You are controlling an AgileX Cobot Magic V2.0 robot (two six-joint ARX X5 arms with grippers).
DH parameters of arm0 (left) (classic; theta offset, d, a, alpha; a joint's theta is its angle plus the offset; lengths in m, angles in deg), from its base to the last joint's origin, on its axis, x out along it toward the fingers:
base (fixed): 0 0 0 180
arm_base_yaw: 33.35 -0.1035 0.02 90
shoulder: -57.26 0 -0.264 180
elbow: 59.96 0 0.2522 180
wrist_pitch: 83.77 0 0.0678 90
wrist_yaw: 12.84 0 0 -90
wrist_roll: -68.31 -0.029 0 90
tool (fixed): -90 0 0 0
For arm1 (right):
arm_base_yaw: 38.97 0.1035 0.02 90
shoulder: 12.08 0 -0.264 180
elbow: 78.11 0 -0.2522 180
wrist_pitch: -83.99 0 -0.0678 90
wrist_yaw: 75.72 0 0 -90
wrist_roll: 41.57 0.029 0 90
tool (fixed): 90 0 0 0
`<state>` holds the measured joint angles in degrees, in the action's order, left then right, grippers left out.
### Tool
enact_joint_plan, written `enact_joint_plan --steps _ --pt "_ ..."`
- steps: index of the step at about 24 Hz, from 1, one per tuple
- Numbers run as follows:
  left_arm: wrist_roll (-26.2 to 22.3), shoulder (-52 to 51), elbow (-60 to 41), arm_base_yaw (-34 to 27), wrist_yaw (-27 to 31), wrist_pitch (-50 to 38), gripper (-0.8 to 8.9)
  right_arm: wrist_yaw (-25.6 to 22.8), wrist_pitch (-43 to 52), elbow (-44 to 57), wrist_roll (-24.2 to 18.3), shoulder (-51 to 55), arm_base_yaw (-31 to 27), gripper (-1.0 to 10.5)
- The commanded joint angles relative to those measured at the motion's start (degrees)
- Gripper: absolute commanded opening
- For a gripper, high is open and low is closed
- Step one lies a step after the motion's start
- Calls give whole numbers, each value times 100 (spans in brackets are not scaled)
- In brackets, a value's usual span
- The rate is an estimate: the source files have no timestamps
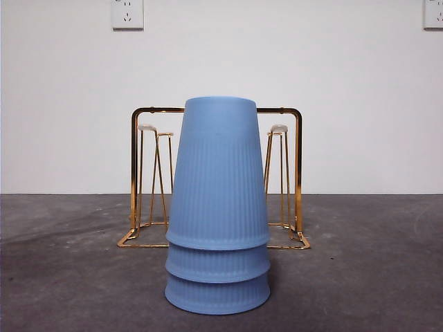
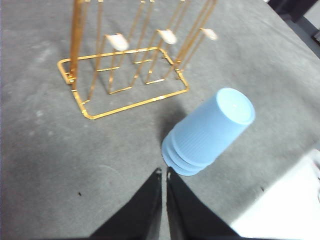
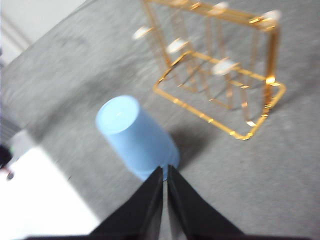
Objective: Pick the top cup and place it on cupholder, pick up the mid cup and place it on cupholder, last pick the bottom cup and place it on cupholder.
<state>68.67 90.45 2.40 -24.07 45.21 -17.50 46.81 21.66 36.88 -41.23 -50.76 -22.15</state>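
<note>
Three blue ribbed cups stand upside down, nested in one stack, at the table's front centre: the top cup (image 1: 220, 173), the mid cup (image 1: 217, 263) and the bottom cup (image 1: 217, 295). Behind the stack stands the gold wire cupholder (image 1: 298, 173) with white-tipped prongs and nothing on it. My left gripper (image 2: 163, 172) is shut and hovers high above the table beside the stack (image 2: 207, 132). My right gripper (image 3: 164, 169) is shut too, high over the stack's (image 3: 135, 135) other side. Neither gripper appears in the front view.
The cupholder (image 2: 125, 75) shows its rectangular base on the dark grey tabletop (image 1: 62, 277). A white wall with two sockets (image 1: 127, 14) stands behind. A white surface (image 3: 40, 200) borders the table's near edge.
</note>
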Motion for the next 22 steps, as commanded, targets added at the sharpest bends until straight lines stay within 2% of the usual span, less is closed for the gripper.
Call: enact_joint_plan --steps 1,2,3,5,6,10,15,22 --pt "-118 22 129 50 -66 -44 42 -74 39 -96 -107 -33 236 8" --pt "-94 22 129 50 -66 -46 96 -125 42 -96 -105 -33 302 18" --pt "-85 22 129 50 -66 -52 171 -138 42 -96 -103 -33 334 81" --pt "-74 22 129 50 -66 -79 332 -153 48 -96 -96 -59 343 328" --pt "-74 22 129 50 -66 -81 406 -153 48 -96 -76 -63 343 404" --pt "-74 22 129 50 -66 -96 423 -144 66 -96 -33 -116 365 406" --pt "-76 22 129 50 -66 -140 423 -131 205 -343 122 -599 868 404" --pt "-76 22 129 50 -66 -138 423 -909 289 -1364 0 -2173 2105 405"
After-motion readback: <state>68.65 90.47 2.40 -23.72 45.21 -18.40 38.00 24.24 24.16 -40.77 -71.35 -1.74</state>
